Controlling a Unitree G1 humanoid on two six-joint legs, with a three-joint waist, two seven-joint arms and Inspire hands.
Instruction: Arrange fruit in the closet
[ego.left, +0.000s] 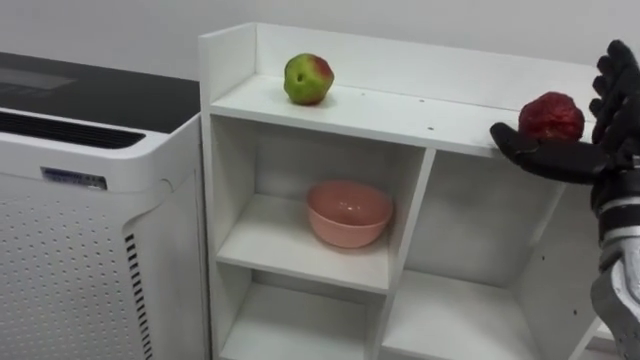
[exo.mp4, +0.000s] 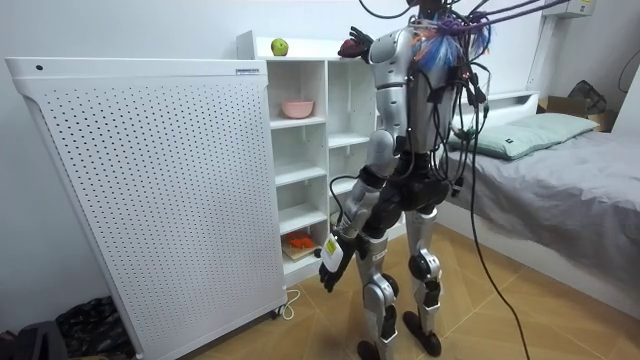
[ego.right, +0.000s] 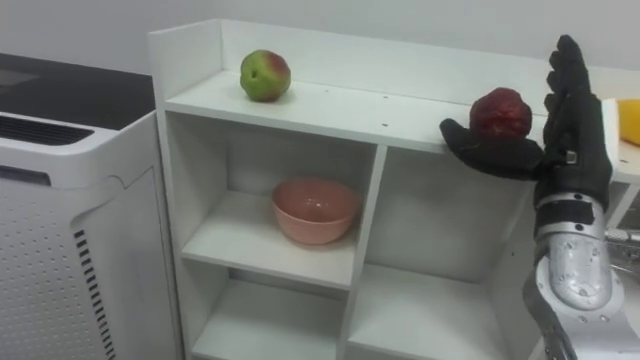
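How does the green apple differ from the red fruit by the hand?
The green apple is green with a red blush; the red fruit is dark red. The green apple stands free, left on the top shelf; the red fruit is at its right, between thumb and fingers of the open right hand. Both are round, alike in size.

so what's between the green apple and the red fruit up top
Nothing; the shelf top between the green apple and red fruit is bare, seen in both eye views.
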